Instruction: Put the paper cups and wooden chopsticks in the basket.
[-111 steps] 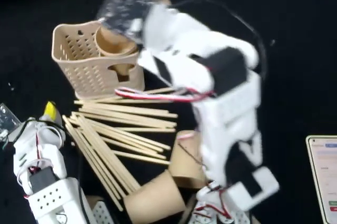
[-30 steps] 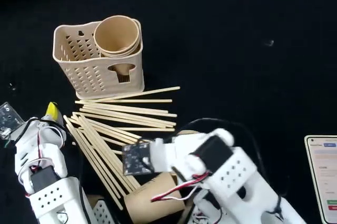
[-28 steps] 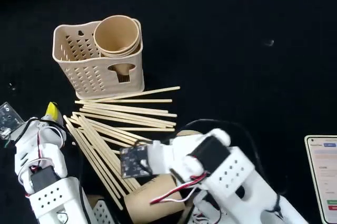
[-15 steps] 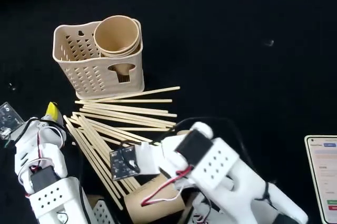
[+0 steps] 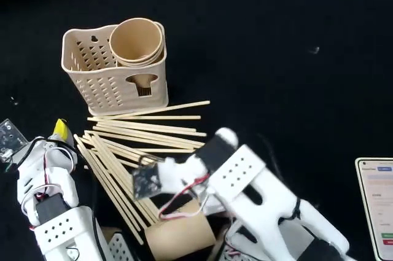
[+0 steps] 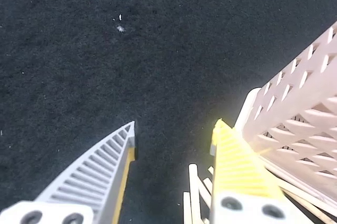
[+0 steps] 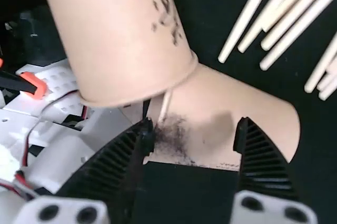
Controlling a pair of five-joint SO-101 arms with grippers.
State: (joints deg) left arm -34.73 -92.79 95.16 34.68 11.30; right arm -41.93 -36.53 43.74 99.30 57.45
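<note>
Right wrist view showed the right pincer (image 7: 194, 126) spread open astride a paper cup (image 7: 226, 95) lying on the worktop (image 5: 276, 58) near the chopsticks (image 5: 147, 129), well apart from the basket (image 5: 116, 92). Best lowered squarely and squeezed gently, clear of the 2nd cup (image 7: 121, 29) overlapping it.
</note>
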